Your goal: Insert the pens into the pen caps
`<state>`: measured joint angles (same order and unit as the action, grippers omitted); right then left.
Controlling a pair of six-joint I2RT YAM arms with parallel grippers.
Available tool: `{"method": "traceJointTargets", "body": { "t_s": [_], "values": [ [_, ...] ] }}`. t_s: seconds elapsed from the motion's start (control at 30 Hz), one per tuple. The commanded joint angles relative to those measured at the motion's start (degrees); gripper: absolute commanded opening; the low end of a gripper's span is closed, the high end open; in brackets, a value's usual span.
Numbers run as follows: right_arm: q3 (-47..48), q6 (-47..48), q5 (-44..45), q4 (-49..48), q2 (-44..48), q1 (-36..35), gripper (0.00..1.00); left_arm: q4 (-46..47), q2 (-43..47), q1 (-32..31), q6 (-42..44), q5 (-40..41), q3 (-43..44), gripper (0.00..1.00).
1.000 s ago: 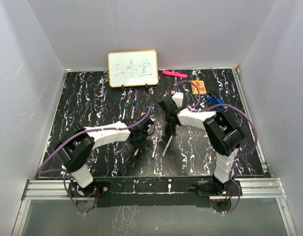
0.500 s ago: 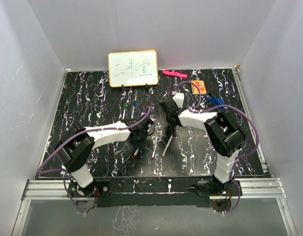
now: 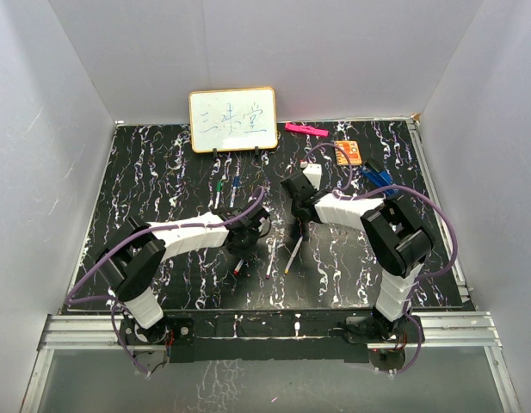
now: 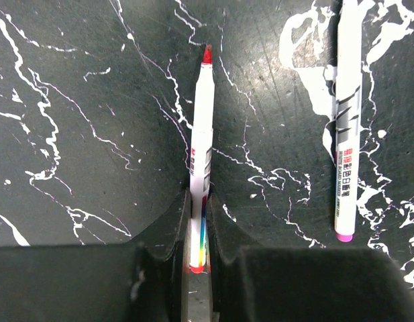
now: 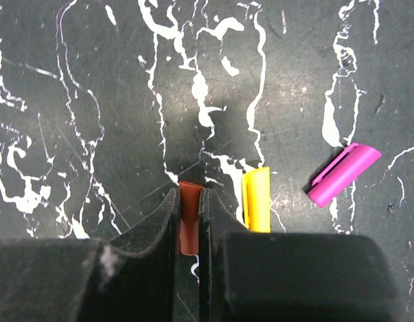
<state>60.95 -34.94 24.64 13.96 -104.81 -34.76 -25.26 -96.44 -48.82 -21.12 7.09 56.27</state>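
Note:
My left gripper (image 4: pixel 198 221) is shut on the rear end of a white-barrelled pen (image 4: pixel 201 134), whose red tip points away from the wrist just above the table. A second pen (image 4: pixel 344 134) with a pink end lies to its right. My right gripper (image 5: pixel 188 208) is shut on a red pen cap (image 5: pixel 188 218), low over the table. A yellow cap (image 5: pixel 256 201) lies right beside its fingers and a purple cap (image 5: pixel 344 174) further right. In the top view the left gripper (image 3: pixel 248 237) and the right gripper (image 3: pixel 298 225) sit close together mid-table, with two loose pens (image 3: pixel 291 255) between them.
A small whiteboard (image 3: pixel 233 120) stands at the back. A pink marker (image 3: pixel 305 130), an orange card (image 3: pixel 348 153) and a blue object (image 3: pixel 377 176) lie at the back right. Two small green and blue pieces (image 3: pixel 227 186) lie in front of the whiteboard. White walls enclose the table.
The right gripper's jaws have closed in on the red cap and that arm has shifted slightly. The left arm and its pen have stayed put.

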Motion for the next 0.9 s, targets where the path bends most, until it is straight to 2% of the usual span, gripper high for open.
{"method": "traceJointTargets", "body": {
  "t_s": [0.0,0.2,0.47,0.67,0.87],
  "values": [
    [0.5,2.9,-5.9,3.5,2.8,-0.6,0.0,2.8,2.5,0.4,1.8,2.8,1.6,0.0],
    [0.3,5.2,-5.4,-3.7,10.5,-0.6,0.0,8.5,8.3,0.4,3.3,3.9,1.2,0.0],
    [-8.0,7.2,-6.6,-18.0,21.4,-0.6,0.0,18.7,17.6,0.4,6.5,3.7,-2.8,0.0],
    [-17.5,10.2,-7.6,-32.2,34.3,-0.6,0.0,34.4,26.1,0.4,7.7,-3.0,-10.2,0.0],
    [-22.6,13.5,-10.5,-42.8,43.6,-0.6,0.0,43.9,26.6,0.4,5.3,-10.7,-12.0,0.0]
  ]
}}
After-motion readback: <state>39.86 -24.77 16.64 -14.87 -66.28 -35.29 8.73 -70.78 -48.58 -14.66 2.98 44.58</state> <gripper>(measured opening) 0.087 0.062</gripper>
